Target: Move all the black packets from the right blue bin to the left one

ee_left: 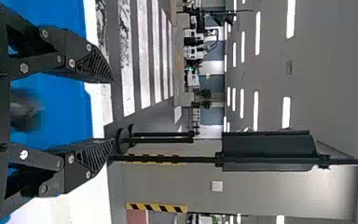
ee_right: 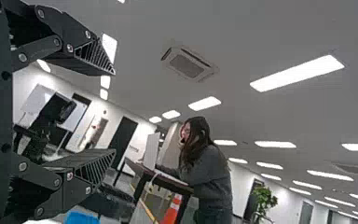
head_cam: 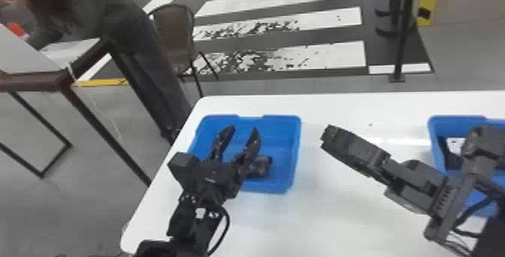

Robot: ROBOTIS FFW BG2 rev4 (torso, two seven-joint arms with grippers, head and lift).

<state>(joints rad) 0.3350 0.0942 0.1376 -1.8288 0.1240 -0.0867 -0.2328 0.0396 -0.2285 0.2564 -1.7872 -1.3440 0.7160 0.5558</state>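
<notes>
Head and right wrist views: left gripper [head_cam: 242, 128] and right gripper [ee_right: 115, 111], jaws open. Black packet [head_cam: 263, 165], near left bin's [head_cam: 282, 134] front-right corner: probably light, pliable; grip mid-body.

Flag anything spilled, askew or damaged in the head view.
Nothing spilled or tipped that I can see; the left blue bin sits upright with a black packet inside. One oddity behind: the nearest two white floor stripes are mottled with dark patches, probably worn paint.
</notes>
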